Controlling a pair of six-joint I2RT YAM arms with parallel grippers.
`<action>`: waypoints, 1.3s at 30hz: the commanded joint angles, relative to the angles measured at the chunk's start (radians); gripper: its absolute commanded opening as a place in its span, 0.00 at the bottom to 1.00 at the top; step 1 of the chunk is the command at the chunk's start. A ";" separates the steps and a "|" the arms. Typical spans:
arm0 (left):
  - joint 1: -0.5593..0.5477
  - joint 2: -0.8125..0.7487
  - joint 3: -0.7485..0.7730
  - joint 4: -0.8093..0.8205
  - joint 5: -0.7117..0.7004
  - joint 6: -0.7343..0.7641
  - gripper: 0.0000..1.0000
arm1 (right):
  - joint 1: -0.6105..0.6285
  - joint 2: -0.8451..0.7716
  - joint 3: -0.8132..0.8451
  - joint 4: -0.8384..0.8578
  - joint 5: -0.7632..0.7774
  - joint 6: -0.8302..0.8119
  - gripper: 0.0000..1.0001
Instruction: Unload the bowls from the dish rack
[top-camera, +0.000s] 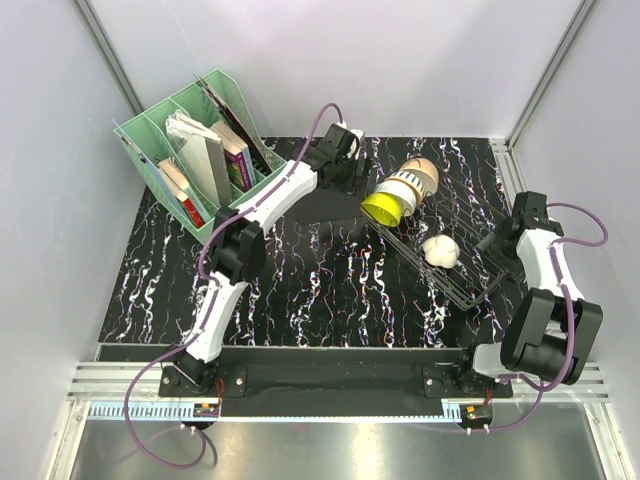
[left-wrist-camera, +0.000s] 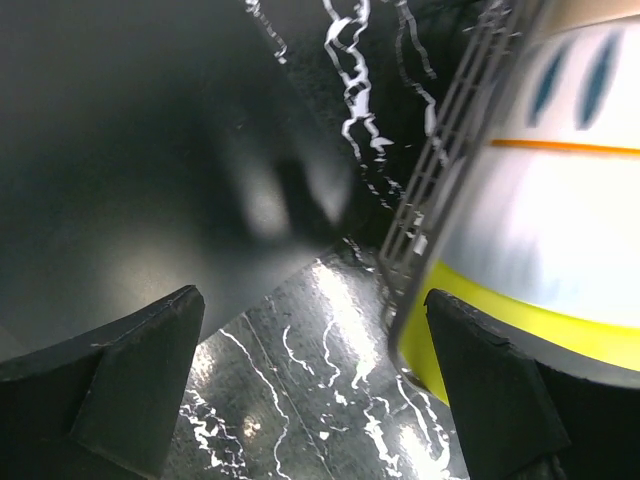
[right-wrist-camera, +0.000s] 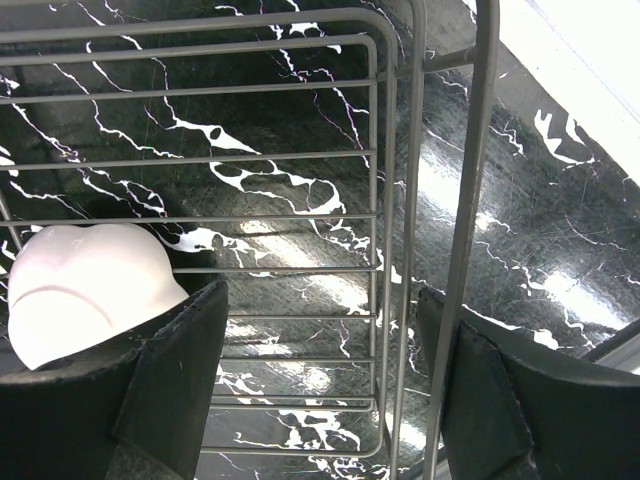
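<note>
On the near right, working outward: both grippers open, no bowl unloaded yet.
At four o'clock my right gripper (right-wrist-camera: 320, 400) sits at the end of the dish rack (top-camera: 455, 292), fingers spread wide and empty, rack wires running between them. The white bowl (right-wrist-camera: 85, 285) lies dome-up in the rack, just off its left finger. Further out, at one o'clock, the yellow-green bowl (top-camera: 388, 205), another white bowl, the striped bowl (top-camera: 408, 183) and the tan bowl (top-camera: 425, 172) stand on edge together at the far end. At twelve, my left gripper (top-camera: 355, 165) is just beside them, fingers wide, holding nothing. I count five bowls racked and none on the table (top-camera: 300, 290), so I judge the whole job lies ahead.
</note>
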 joint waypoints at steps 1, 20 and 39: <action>-0.009 0.020 0.002 0.022 0.020 -0.012 0.93 | 0.028 -0.040 0.007 0.011 -0.029 0.040 0.83; -0.179 -0.058 -0.137 0.076 0.039 0.093 0.22 | 0.026 -0.120 0.016 -0.026 0.118 0.103 0.82; -0.294 -0.325 -0.539 0.140 -0.050 -0.016 0.00 | 0.025 -0.110 0.001 -0.036 0.135 0.098 0.82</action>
